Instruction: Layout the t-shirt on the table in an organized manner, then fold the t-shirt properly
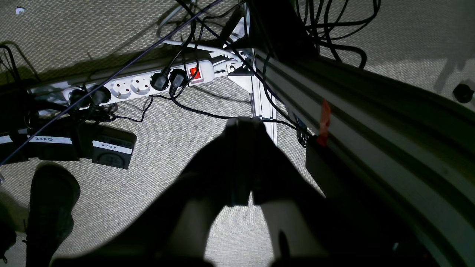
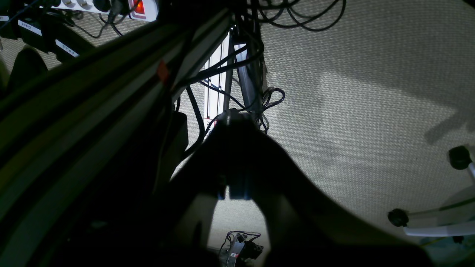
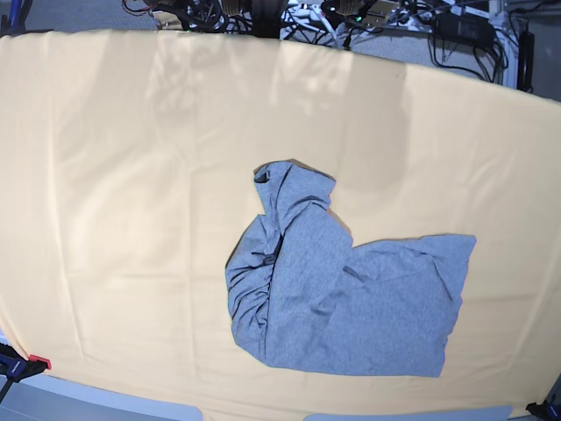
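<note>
Base view: the t-shirt lies crumpled on my bench, right of centre and toward the lower edge of the frame, its blue cloth bunched into folds at lower left, a narrower part reaching up toward the middle of the frame, and a flatter panel spreading out to the lower right. No lettering shows on the side facing up. The yellow-orange bench cover fills nearly the whole frame around the shirt, with faint creases running across it; parts of both my arms appear at the top edge of this view. Left wrist view: my left pincer hangs in dark silhouette at the lower centre of the frame, its jaws drawn fully together and holding nothing, above a pale woven carpet. A white power strip with a red switch lies at upper left with black plugs in it, a black box labelled "STOP" sits at left, and a metal frame rail runs diagonally down the right side. A dark shoe shows at lower left. Right wrist view: my right pincer is likewise a dark shape at lower centre, jaws fully together and empty, over the same carpet. The frame rail crosses the left half of this frame, tangled black cables hang at upper centre, and a chair base with black castors sits at lower right.
</note>
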{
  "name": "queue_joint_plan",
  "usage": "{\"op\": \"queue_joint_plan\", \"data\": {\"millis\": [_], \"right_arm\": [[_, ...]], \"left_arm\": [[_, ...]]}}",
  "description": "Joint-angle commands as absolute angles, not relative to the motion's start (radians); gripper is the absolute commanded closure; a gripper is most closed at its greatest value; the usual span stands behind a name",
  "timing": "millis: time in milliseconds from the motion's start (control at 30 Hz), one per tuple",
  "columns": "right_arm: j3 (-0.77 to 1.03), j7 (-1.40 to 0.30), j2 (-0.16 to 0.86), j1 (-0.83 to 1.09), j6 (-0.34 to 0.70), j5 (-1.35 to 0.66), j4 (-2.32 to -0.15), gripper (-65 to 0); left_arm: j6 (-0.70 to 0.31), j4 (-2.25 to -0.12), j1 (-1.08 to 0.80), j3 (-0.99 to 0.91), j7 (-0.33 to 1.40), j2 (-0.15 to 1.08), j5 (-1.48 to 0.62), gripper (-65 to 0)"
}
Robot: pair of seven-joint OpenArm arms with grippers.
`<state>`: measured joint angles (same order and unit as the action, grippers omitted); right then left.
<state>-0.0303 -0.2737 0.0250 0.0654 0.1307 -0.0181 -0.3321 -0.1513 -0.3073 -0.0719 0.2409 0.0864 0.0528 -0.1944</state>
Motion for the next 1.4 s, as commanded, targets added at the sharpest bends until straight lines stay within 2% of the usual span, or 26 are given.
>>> {"op": "queue_joint_plan", "data": {"millis": [0,300,1000,1167,1267,1367], "right_arm": [[-0.029,-0.274,0.029,0.061,0.131,-0.021,-0.339,-0.9],[-0.029,-0.335,0.031,0.061,0.131,-0.021,-0.339,-0.9],[-0.029,-0.335,0.034,0.061,0.131,-0.020,-0.339,-0.9],[-0.029,-0.406,0.034,0.065,0.171,0.087,-0.370,0.0],[-0.029,-0.479,0.035,0.105,0.184,0.109,-0.446,0.0],[-0.029,-0.480,0.046,0.189,0.199,0.109,-0.559,0.0]], "left_arm": [[-0.161,-0.314,-0.072,0.241,0.080,0.052,-0.192,0.0],[-0.165,-0.314,-0.078,0.241,0.088,0.052,-0.192,0.0],[-0.164,-0.319,-0.086,0.241,0.088,0.053,-0.192,0.0],[-0.164,-0.385,-0.089,0.241,0.263,0.063,-0.192,0.0],[-0.164,-0.477,-0.114,0.241,0.366,0.084,-0.192,0.0],[-0.164,-0.596,-0.189,0.241,0.401,0.118,-0.192,0.0]]}}
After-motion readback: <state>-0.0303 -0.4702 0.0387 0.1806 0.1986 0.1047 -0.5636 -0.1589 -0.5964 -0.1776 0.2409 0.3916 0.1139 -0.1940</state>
